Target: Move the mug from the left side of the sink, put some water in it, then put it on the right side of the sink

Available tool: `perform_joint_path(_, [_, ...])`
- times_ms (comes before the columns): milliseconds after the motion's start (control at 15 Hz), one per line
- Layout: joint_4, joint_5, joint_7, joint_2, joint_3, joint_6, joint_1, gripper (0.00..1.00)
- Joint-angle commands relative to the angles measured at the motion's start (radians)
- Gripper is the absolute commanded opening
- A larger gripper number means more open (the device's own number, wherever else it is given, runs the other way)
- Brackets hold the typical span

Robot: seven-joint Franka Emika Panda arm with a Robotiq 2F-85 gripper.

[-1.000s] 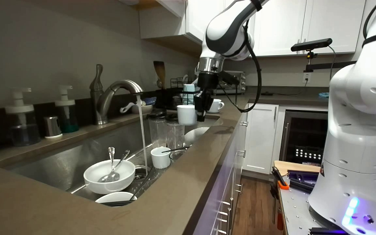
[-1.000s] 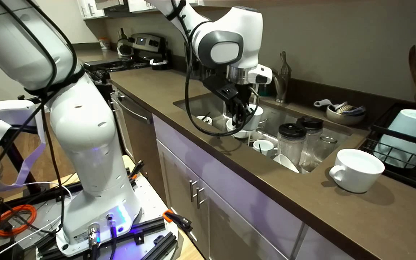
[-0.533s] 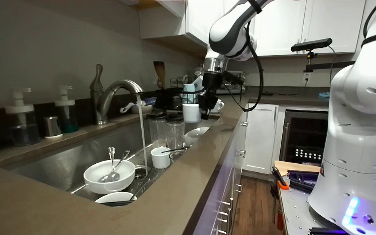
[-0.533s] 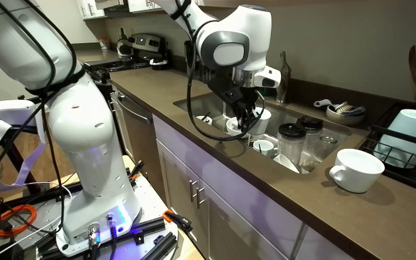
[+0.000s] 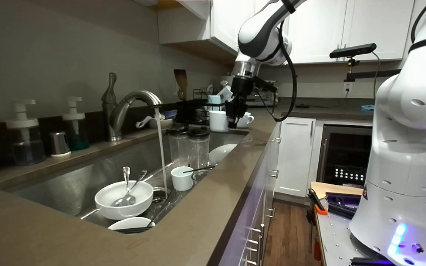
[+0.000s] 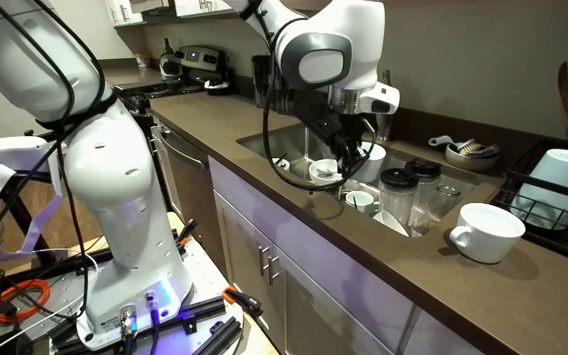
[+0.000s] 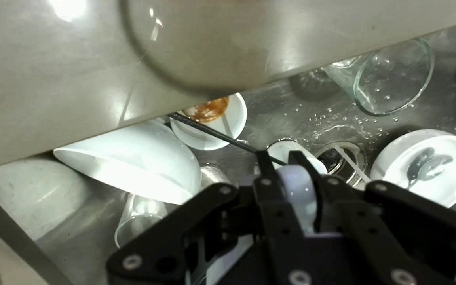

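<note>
The black gripper [image 7: 283, 160] was pinched narrow on the handle of the white mug [image 5: 218, 121]. The mug hung in the air over the sink [image 5: 68, 188], about upright. Its inside was hidden, so I could not tell if it had water in it. The tap [image 5: 142, 96] was on, and water [image 5: 161, 147] ran down into the sink. In both exterior views the mug was to the right of that water and apart from it.

Lots of dishes sat in the sink. In an exterior view a big white bowl [image 5: 122, 213] was at the near end, with two spoons [image 5: 126, 200] in it. A white cup [image 5: 181, 181] stood to the right of the falling water. Two tall clear jars [image 6: 397, 203] with black lids showed in both exterior views. In an exterior view a second mug [image 6: 491, 234] stood on the brown counter [image 6: 535, 305], to the right of the sink and near the black dish rack [image 6: 567, 249]. A pale blue cup [image 6: 565, 171] leaned upside down in the rack
</note>
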State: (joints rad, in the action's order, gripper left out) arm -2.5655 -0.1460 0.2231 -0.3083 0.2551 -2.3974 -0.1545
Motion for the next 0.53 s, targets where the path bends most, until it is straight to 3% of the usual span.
perform_joint_path(0, [0.042, 0.015, -0.034, 0.006, 0.007, 0.021, -0.029, 0.05])
perform_joint_path(467, [0.054, 0.012, -0.045, 0.011, 0.034, 0.017, -0.06, 0.05])
